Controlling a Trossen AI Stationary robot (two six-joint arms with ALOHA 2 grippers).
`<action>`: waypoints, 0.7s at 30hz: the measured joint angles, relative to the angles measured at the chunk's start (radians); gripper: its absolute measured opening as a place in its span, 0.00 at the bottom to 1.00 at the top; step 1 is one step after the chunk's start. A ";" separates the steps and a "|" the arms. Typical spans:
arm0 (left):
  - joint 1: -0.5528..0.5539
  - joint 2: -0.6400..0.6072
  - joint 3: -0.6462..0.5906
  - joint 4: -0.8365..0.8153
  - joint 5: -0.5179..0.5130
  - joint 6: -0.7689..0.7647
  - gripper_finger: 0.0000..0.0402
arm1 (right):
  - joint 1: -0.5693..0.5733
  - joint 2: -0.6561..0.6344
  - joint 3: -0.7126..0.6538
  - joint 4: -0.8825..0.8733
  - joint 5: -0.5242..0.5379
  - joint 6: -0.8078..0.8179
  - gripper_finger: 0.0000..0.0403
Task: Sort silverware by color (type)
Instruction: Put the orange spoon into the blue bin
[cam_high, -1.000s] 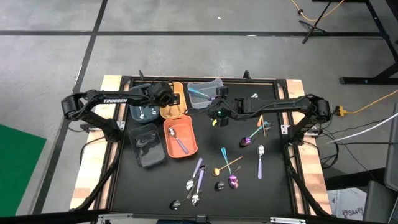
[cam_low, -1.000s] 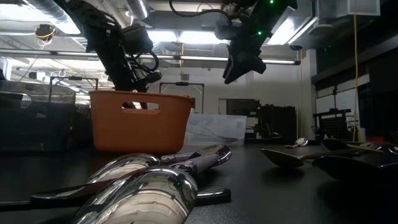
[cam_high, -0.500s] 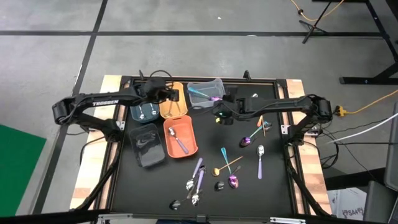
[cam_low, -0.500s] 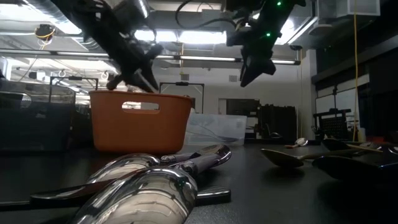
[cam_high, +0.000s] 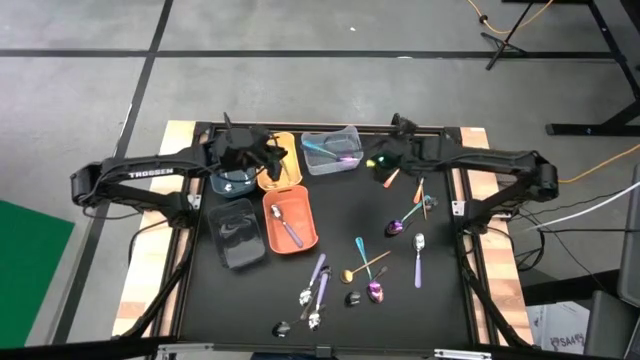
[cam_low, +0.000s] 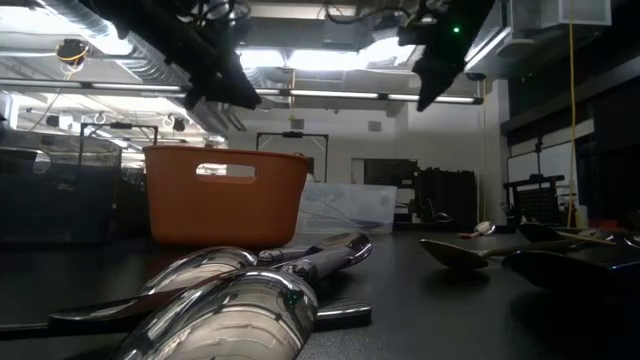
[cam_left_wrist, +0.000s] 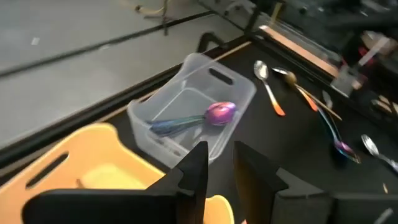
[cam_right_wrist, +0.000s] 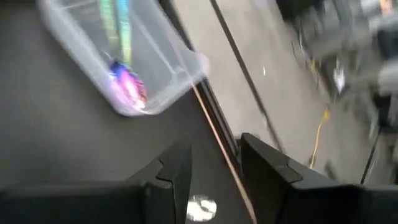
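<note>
I am standing by the black table top (cam_high: 250, 300) and both dark arms are up in the air at its far end. The landmark I use is the long orange plastic bin (cam_high: 291, 222) with one purple spoon lying in it.

The left gripper (cam_left_wrist: 219, 163) hangs over the yellow plastic bin (cam_high: 277, 160), just behind the orange bin. Its two fingers stand a little apart and nothing is between them. The right gripper (cam_right_wrist: 214, 163) is further off, past the clear plastic bin (cam_high: 330, 150) that holds a teal spoon and a pink-purple spoon (cam_left_wrist: 219, 114). Its fingers are apart too, and they are empty.

Most of the shiny little spoons and forks (cam_high: 362, 270) are not sorted yet. They lie loose on the table on the near side of the orange bin, in silver, gold, purple and black.

What could go wrong, I think:

- Some spoons in the pile touch or cross. A grab there may lift two at once, or flick one off the table.
- The spoons are thin, flat and slippery. The fingers may close on nothing, or a spoon may slide out on the way.
- The bins sit close together. A spoon dropped a bit off may land in the wrong colour bin.
- Both arms are near the same bins, so they could bump.
</note>
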 joint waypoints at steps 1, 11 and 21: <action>-0.012 -0.007 0.000 0.000 0.000 0.020 0.17 | -0.017 -0.012 0.000 -0.026 -0.001 0.050 0.32; -0.096 -0.018 0.000 -0.012 0.000 0.080 0.17 | -0.201 -0.045 -0.034 -0.253 -0.068 0.578 0.32; -0.114 -0.018 0.000 -0.015 -0.001 0.081 0.17 | -0.338 -0.044 -0.236 -0.090 -0.298 0.768 0.32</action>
